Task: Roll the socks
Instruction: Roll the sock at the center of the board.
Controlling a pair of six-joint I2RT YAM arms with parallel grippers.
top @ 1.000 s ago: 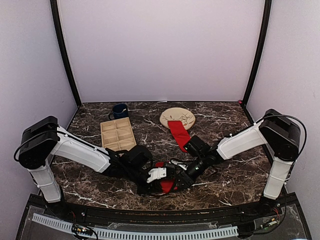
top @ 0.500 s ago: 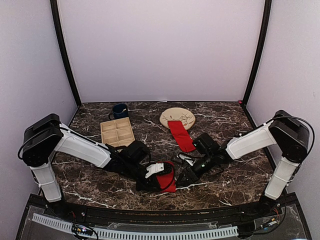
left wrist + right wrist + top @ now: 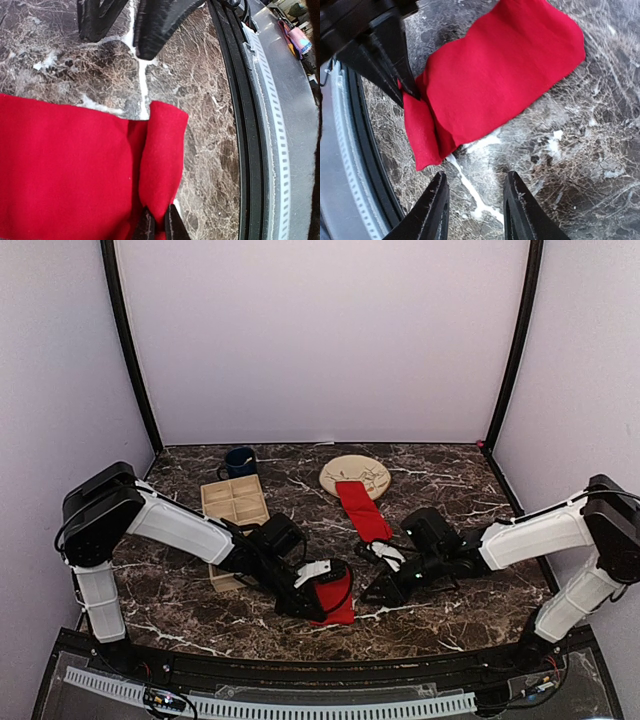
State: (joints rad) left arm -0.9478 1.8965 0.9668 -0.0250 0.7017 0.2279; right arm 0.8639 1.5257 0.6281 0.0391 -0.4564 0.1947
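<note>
We see the left end effector [image 3: 156,227] clenched on the folded edge of one red sock [image 3: 75,165], which lies near the front of the tabletop [image 3: 450,500]. The right end effector [image 3: 472,200] hangs released and empty just beside it. The other sock [image 3: 362,510] lies flat, its far end touching the plate [image 3: 352,468].

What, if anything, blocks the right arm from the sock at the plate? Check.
Nothing. The right tool is open and empty, and the far sock lies flat with bare table between; the left tool pinches the near sock elsewhere.
</note>
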